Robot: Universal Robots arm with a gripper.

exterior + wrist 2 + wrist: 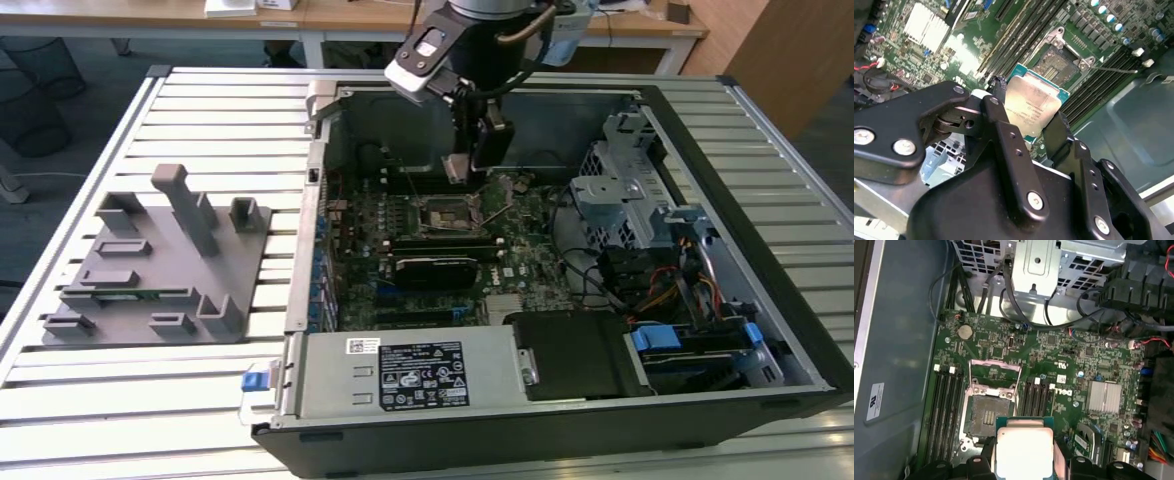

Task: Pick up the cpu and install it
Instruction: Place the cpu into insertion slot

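Arm (481, 15): comes steeply down from above, its wrist (430, 60) cocked toward the exterior view's left.
Gripper (462, 172): points downward, hanging in the air.
Fingers (1004, 125): two black fingers, clamped on opposite edges of the cpu (1030, 102).

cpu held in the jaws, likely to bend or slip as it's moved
The cpu is a flat square with a metal top, so it is probably stiff and light. That top looks shiny, and the gripper has its jaws on the thin edges only, so it might slip or tilt if bumped.
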